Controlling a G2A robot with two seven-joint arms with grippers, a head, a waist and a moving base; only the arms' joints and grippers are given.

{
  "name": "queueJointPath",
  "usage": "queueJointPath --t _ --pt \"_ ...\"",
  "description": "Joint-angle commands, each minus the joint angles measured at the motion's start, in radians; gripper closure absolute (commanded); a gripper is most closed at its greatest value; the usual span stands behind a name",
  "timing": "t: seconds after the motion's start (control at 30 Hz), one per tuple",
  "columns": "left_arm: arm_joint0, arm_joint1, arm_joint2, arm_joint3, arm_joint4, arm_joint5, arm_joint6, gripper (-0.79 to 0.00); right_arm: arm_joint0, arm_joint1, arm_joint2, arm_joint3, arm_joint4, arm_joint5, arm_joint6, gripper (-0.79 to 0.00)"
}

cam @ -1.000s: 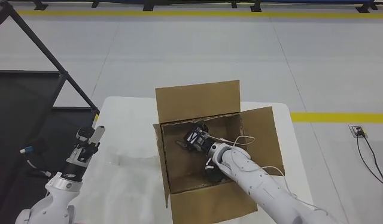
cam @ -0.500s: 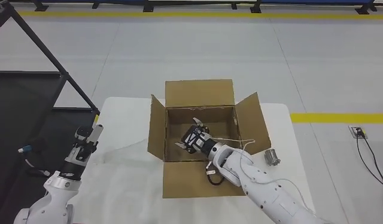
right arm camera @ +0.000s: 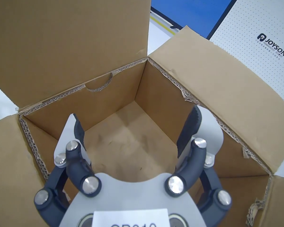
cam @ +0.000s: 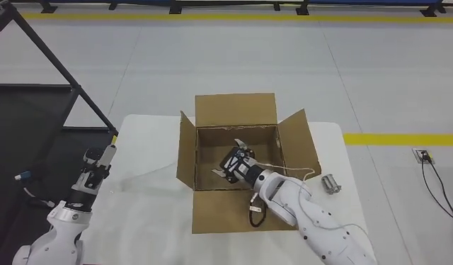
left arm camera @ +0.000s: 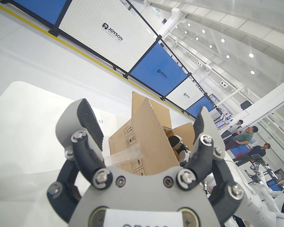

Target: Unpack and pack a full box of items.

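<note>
Corrugated cardboard box (cam: 235,109), flaps splayed; R jaws apart at opening

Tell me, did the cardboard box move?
Yes. A second ago the cardboard box sat skewed on the table, closer to its near edge; now it sits square and farther back.

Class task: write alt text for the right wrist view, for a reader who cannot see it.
The right gripper, jaws open and holding nothing, hangs over an open cardboard box whose brown floor shows below it. Its flaps are spread open, with blue and white panels behind.
</note>
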Motion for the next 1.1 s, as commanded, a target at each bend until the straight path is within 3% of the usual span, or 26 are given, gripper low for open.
queueJointPath --t 0.0,0.1,0.6,0.87,1.07 --pt "0.003 0.001 -0.006 0.001 -0.004 -0.002 0.002 -0.785 -0.011 0.005 0.035 -0.040 0.041 -0.015 0.073 -0.785" --pt "0.007 0.002 -0.014 0.000 -0.009 -0.004 0.001 -0.785 -0.017 0.009 0.066 -0.065 0.088 -0.034 0.163 -0.785" --pt "0.016 0.003 -0.015 -0.007 -0.001 -0.007 0.000 -0.785 -0.021 0.008 0.070 -0.086 0.086 -0.020 0.180 -0.785" --pt "0.045 0.007 -0.032 -0.018 -0.001 -0.029 0.009 -0.785 0.049 -0.017 0.060 -0.169 0.166 0.096 0.547 -0.785" --pt "0.056 0.010 -0.039 -0.019 0.004 -0.045 0.006 -0.785 0.151 -0.051 0.049 -0.108 0.338 0.233 0.889 -0.785"
